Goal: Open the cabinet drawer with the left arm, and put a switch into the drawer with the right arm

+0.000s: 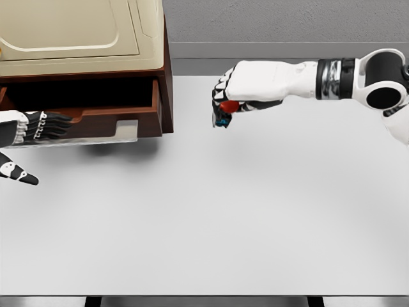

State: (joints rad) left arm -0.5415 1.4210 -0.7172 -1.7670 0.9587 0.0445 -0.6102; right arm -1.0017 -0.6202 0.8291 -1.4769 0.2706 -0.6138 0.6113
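A brown wooden cabinet (167,77) with a cream top stands at the back left of the white table (211,217). Its drawer (108,117) is pulled out, dark inside. My left hand (35,128) lies at the drawer's front by the pale handle (124,131), fingers stretched flat and holding nothing. My right hand (225,102) hovers above the table to the right of the cabinet, fingers curled around the switch (223,114), a small console with a red end and a blue end showing below the palm.
The grey wall (281,22) runs behind the table's far edge. The table's front edge lies near the bottom of the picture.
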